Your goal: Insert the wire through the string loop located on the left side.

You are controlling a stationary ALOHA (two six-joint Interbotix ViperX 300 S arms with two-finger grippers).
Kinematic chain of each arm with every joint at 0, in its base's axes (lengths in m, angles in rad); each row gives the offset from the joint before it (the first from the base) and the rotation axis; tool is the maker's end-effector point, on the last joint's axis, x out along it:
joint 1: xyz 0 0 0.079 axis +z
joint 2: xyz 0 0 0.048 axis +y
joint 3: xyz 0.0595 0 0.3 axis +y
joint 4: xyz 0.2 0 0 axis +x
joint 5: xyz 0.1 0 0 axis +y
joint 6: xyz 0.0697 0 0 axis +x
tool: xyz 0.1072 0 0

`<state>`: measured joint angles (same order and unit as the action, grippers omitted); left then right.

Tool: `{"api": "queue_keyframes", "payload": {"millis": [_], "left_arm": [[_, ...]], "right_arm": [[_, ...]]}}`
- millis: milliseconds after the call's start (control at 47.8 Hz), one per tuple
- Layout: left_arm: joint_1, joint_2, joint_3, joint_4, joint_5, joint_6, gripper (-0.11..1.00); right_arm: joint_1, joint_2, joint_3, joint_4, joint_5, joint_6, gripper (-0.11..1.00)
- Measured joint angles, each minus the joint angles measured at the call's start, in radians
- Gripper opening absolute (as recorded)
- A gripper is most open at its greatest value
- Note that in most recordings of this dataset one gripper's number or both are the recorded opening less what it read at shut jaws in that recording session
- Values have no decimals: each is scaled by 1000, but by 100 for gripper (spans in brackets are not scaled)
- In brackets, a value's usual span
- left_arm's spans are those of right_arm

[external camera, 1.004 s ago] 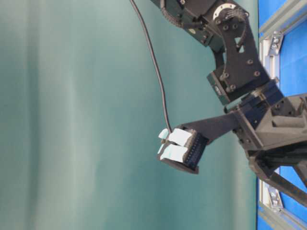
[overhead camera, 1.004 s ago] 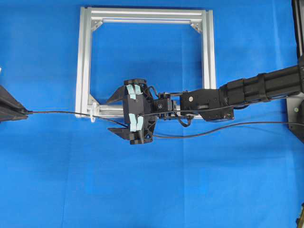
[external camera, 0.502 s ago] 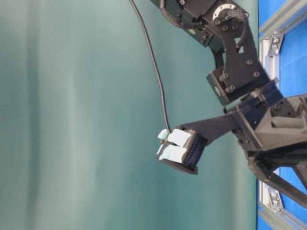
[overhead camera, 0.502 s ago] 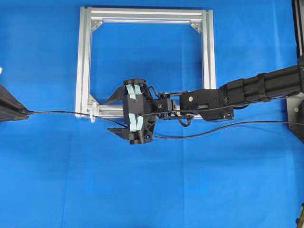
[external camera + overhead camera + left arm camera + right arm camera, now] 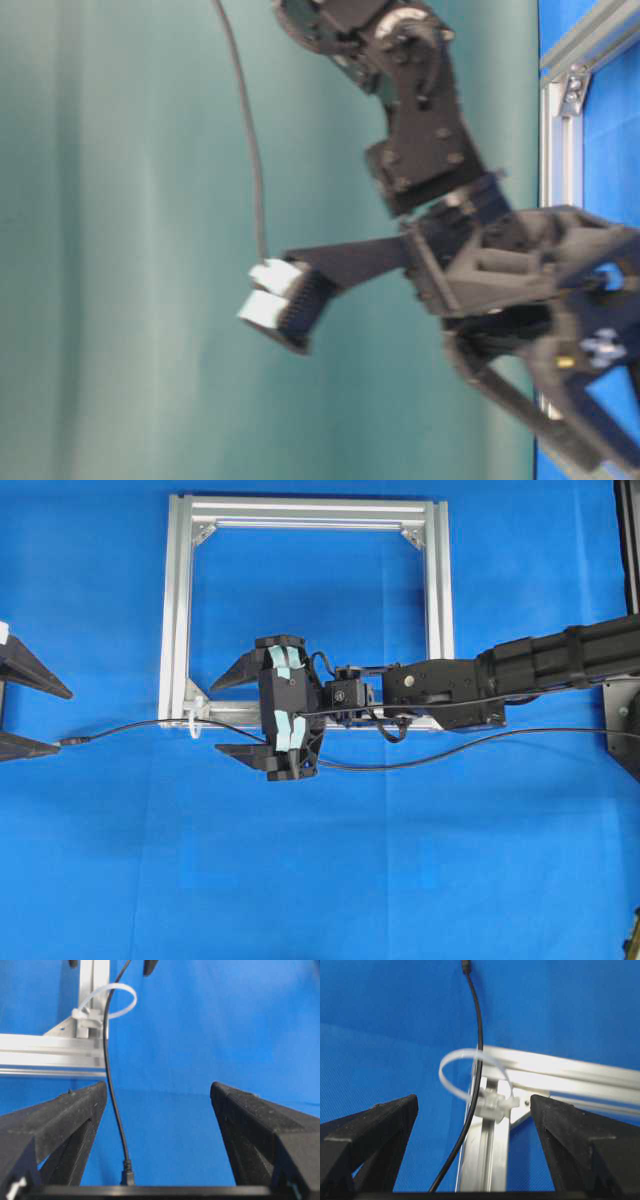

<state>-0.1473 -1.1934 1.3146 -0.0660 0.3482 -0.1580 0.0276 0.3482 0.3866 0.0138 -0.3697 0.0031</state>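
The wire (image 5: pixel 150 724) has just been released by the left gripper (image 5: pixel 20 710), whose jaws now stand apart. It lies threaded through the string loop (image 5: pixel 107 1001). The right gripper (image 5: pixel 240 712) stands open, empty.

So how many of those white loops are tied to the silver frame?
1. The loop sits at the frame's lower-left corner in the overhead view, with the wire passing through it. No others show.
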Motion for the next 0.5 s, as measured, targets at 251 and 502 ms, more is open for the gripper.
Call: {"api": "queue_keyframes", "payload": {"millis": [251, 502], "left_arm": [[25, -3, 0, 5, -31, 5, 79], [55, -3, 0, 9, -100, 46, 79]], "right_arm": [[-12, -78, 0, 0, 17, 2, 92], [-18, -158, 0, 2, 44, 2, 92]]}}
